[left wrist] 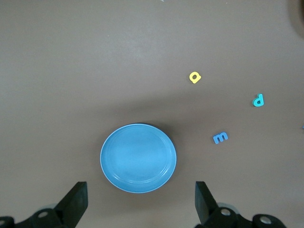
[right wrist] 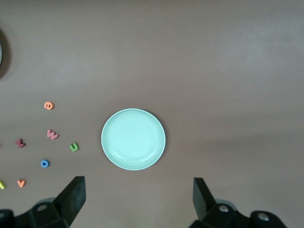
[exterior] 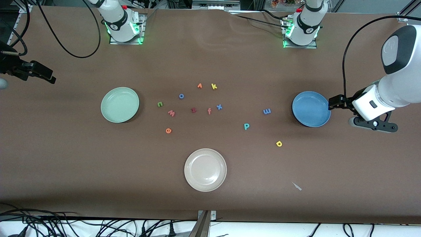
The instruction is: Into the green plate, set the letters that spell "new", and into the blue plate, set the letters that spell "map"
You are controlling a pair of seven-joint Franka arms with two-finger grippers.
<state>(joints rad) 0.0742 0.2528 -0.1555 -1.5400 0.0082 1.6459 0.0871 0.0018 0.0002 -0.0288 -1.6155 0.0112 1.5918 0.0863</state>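
The green plate (exterior: 120, 104) (right wrist: 133, 139) lies toward the right arm's end. Beside it are the green n (exterior: 160, 104) (right wrist: 74, 147), pink w (exterior: 171, 113) (right wrist: 52, 135) and orange e (exterior: 168, 130) (right wrist: 48, 105). The blue plate (exterior: 311, 109) (left wrist: 137, 158) lies toward the left arm's end, with the blue m (exterior: 267, 111) (left wrist: 220, 137), teal p (exterior: 246, 126) (left wrist: 258, 100) and yellow a (exterior: 279, 143) (left wrist: 194, 77) nearby. Both plates hold nothing. My left gripper (exterior: 373, 125) (left wrist: 141, 204) hangs open and empty, high beside the blue plate. My right gripper (exterior: 36, 73) (right wrist: 138, 202) hangs open and empty, high beside the green plate.
A beige-white plate (exterior: 205, 170) sits nearest the front camera, mid-table. Other letters lie between the coloured plates: orange v (exterior: 199, 86), yellow k (exterior: 214, 86), blue o (exterior: 181, 96), dark red z (exterior: 193, 110), salmon f (exterior: 209, 111), blue x (exterior: 219, 106).
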